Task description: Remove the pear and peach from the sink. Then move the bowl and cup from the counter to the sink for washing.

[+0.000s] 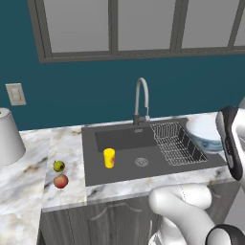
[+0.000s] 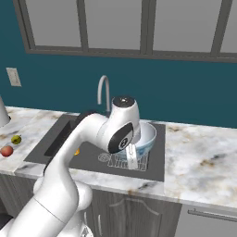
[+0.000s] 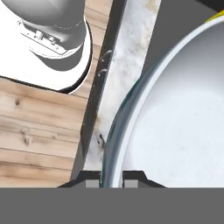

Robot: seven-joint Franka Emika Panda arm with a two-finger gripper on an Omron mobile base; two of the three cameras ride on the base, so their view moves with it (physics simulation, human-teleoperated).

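Pale bluish-white opaque round bowl (image 2: 147, 135) held above dark grey sink (image 1: 125, 139), over wire rack (image 1: 176, 142).
Fingers (image 3: 92, 180) pinch its rim; bowl partly hidden by arm. Yellow cup (image 1: 109, 158) in basin.

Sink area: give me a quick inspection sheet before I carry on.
Surface: marble counter, around a dark sink.
Job's things: pear and peach on the counter left of the sink; cup upright in the basin; bowl held above the sink's wire rack.
Clutter: pale cone-shaped vessel at far left.
Gripper: gripper shut on the bowl's rim.
Cables: nothing seen.
Surroundings: faucet, wall outlet, teal wall, windows.
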